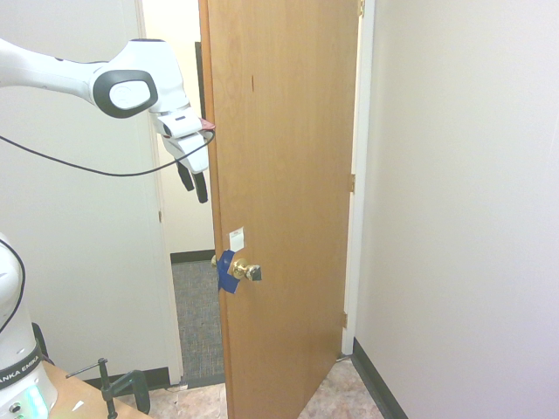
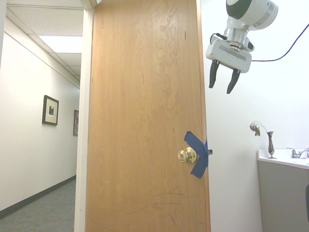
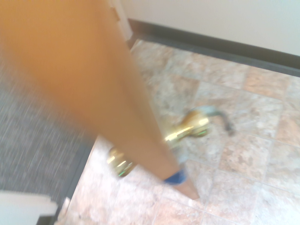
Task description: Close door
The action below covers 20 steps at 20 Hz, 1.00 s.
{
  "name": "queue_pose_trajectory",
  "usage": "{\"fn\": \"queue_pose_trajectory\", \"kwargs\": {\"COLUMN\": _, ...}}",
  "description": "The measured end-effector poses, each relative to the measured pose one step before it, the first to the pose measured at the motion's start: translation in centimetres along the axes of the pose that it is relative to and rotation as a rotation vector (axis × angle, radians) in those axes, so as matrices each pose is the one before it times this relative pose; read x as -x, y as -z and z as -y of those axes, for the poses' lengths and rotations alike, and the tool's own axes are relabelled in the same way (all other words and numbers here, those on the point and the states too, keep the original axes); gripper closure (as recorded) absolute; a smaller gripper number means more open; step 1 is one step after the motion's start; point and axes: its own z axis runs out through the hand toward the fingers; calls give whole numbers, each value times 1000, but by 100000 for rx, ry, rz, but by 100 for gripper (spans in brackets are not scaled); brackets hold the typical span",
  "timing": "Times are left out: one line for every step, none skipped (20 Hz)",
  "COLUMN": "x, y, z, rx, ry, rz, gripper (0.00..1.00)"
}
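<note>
The tall orange-brown wooden door stands ajar, hinged at the right of the first exterior view. Its brass knob sits beside blue tape wrapped around the latch, under a small white sticker. From the other side the door shows its knob and tape. My gripper hangs open just off the door's free edge, well above the knob, fingers pointing down and holding nothing. It is also open in the second exterior view. The blurred wrist view looks down the door's edge onto both knobs.
A white wall runs close on the hinge side. Behind the opening lies a grey-carpeted hallway with framed pictures. A counter with a sink and a small vase stands at the right. The floor here is stone tile.
</note>
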Motion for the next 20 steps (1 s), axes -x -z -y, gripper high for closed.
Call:
{"fn": "queue_pose_trajectory", "kwargs": {"x": -974, "y": 404, "z": -164, "rx": -65, "ry": -2045, "rz": 9, "gripper": 0}}
{"fn": "queue_pose_trajectory", "kwargs": {"x": -866, "y": 479, "z": -8, "rx": -73, "ry": -1718, "rz": -81, "gripper": 0}}
{"fn": "queue_pose_trajectory", "kwargs": {"x": -956, "y": 436, "z": -1, "rx": -375, "ry": -1798, "rz": -357, "gripper": 0}}
{"fn": "queue_pose_trajectory", "kwargs": {"x": -853, "y": 287, "z": -3, "rx": 78, "ry": -1859, "rz": -197, "gripper": 0}}
{"fn": "queue_pose_trajectory", "kwargs": {"x": -800, "y": 133, "z": 116, "rx": 204, "ry": -1801, "rz": -47, "gripper": 0}}
{"fn": "queue_pose_trajectory", "kwargs": {"x": -877, "y": -249, "z": -28, "rx": 327, "ry": -1873, "rz": 329, "gripper": 0}}
{"fn": "queue_pose_trajectory", "kwargs": {"x": -678, "y": -276, "z": 198, "rx": 449, "ry": -1853, "rz": 158, "gripper": 0}}
{"fn": "queue_pose_trajectory", "kwargs": {"x": -710, "y": -470, "z": 388, "rx": 332, "ry": -1606, "rz": 110, "gripper": 0}}
{"fn": "queue_pose_trajectory", "kwargs": {"x": -710, "y": -844, "z": 255, "rx": 578, "ry": -1441, "rz": 137, "gripper": 0}}
{"fn": "queue_pose_trajectory", "kwargs": {"x": -155, "y": -692, "z": 600, "rx": 1117, "ry": -1041, "rz": 316, "gripper": 0}}
{"fn": "queue_pose_trajectory", "kwargs": {"x": -452, "y": -1143, "z": 562, "rx": 520, "ry": -780, "rz": 513, "gripper": 0}}
{"fn": "queue_pose_trajectory", "kwargs": {"x": -240, "y": -1232, "z": 403, "rx": 1126, "ry": -279, "rz": 338, "gripper": 0}}
{"fn": "queue_pose_trajectory", "kwargs": {"x": 342, "y": -852, "z": 881, "rx": 838, "ry": 698, "rz": 400, "gripper": 0}}
{"fn": "queue_pose_trajectory", "kwargs": {"x": -82, "y": -1494, "z": 810, "rx": 188, "ry": 677, "rz": 112, "gripper": 0}}
{"fn": "queue_pose_trajectory", "kwargs": {"x": 583, "y": -1523, "z": 987, "rx": 1758, "ry": 1608, "rz": -116, "gripper": 0}}
{"fn": "queue_pose_trajectory", "kwargs": {"x": 1363, "y": -911, "z": 1646, "rx": 687, "ry": 2515, "rz": -15, "gripper": 0}}
{"fn": "queue_pose_trajectory", "kwargs": {"x": 1490, "y": -1798, "z": 1868, "rx": -133, "ry": 3769, "rz": 402, "gripper": 0}}
{"fn": "queue_pose_trajectory", "kwargs": {"x": 2540, "y": -1717, "z": 2137, "rx": 1540, "ry": 4868, "rz": 331, "gripper": 0}}
{"fn": "queue_pose_trajectory", "kwargs": {"x": 3733, "y": -1377, "z": 2657, "rx": 1264, "ry": 5178, "rz": 721, "gripper": 0}}
{"fn": "queue_pose_trajectory", "kwargs": {"x": 3824, "y": -1446, "z": 2533, "rx": 536, "ry": 5743, "rz": 1039, "gripper": 0}}
